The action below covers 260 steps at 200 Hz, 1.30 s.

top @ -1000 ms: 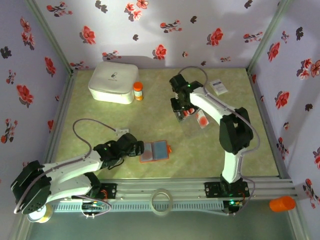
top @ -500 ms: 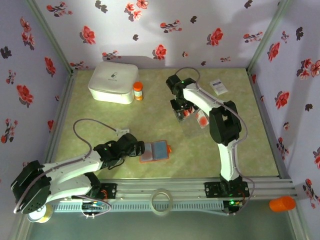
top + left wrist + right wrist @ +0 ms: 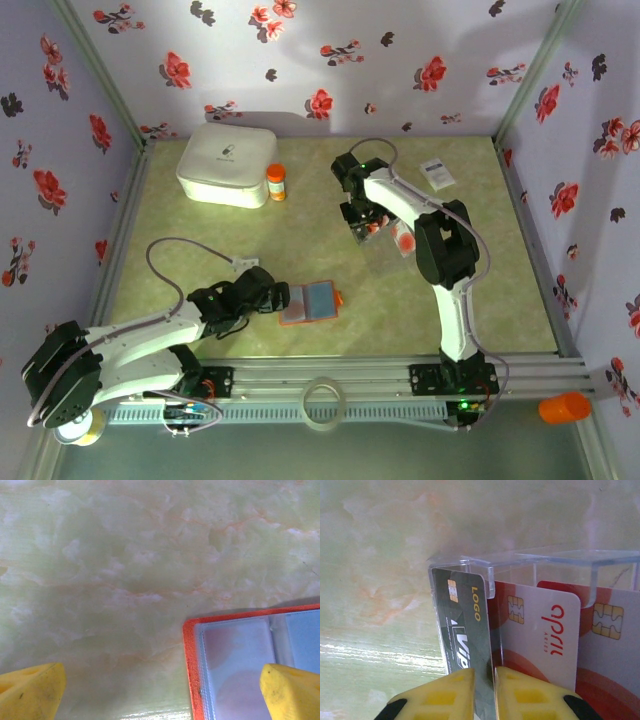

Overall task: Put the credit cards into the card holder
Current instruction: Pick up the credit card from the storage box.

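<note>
With the right arm stretched to the far middle of the green marbled bench [image 3: 300, 240], closes the right end effector [image 3: 484, 682] around the near edge of a dark card [image 3: 462, 625] bearing a gold chip and the word LOGO, with a yellow finger [image 3: 440, 697] to either side. Is about to grip that card at the left end of a clear plastic rack [image 3: 540, 557], turned more edge-on than its neighbours and just beside the other credit cards [image 3: 545, 630], which are white with red curves and gold chips and sit in the same rack. Seen from above as a small red-and-white cluster right at that end effector, well apart from the card holder [image 3: 311, 301]. Has the card holder lying open and flat near the front of the bench, orange rim outermost, grey-blue panel and clear pockets facing up. Hovers the left end effector [image 3: 160, 695] low at the holder's left edge, yellow fingertips [image 3: 35, 687] spread wide apart with nothing clamped, one over bare bench, the other over a clear pocket. Toward the far left, a white lidded box [image 3: 228, 163] with an orange-capped bottle [image 3: 275, 182] just beside it; near the far right corner, a white printed card [image 3: 437, 173]
</note>
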Each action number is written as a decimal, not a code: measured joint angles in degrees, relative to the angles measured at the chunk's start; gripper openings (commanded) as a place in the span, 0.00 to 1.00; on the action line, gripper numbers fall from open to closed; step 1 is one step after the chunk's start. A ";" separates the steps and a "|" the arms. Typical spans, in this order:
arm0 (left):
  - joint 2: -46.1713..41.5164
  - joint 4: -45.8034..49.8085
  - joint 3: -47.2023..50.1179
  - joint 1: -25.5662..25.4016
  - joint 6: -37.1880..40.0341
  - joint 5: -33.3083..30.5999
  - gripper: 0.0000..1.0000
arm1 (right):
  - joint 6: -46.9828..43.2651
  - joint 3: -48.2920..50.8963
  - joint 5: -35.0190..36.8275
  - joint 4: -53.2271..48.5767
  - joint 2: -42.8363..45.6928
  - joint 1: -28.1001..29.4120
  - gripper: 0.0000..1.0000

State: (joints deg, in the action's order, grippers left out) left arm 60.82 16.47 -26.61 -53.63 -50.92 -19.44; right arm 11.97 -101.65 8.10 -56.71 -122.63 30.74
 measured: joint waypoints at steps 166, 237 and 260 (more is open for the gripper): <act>0.42 0.46 -0.55 0.00 0.02 -0.02 1.00 | -2.58 -1.62 -7.58 -1.53 4.35 -0.11 0.00; 0.31 2.99 -2.19 0.00 0.09 -0.02 1.00 | 2.91 9.03 -16.96 7.41 21.07 0.09 0.00; 0.46 4.33 -2.99 -0.20 0.31 -0.02 1.00 | 8.13 21.42 -22.16 16.96 29.88 0.94 0.00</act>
State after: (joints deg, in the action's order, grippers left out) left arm 61.28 20.80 -29.61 -53.82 -50.61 -19.46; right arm 20.10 -80.23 -14.06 -39.75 -92.75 31.68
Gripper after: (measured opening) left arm 0.998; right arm 0.063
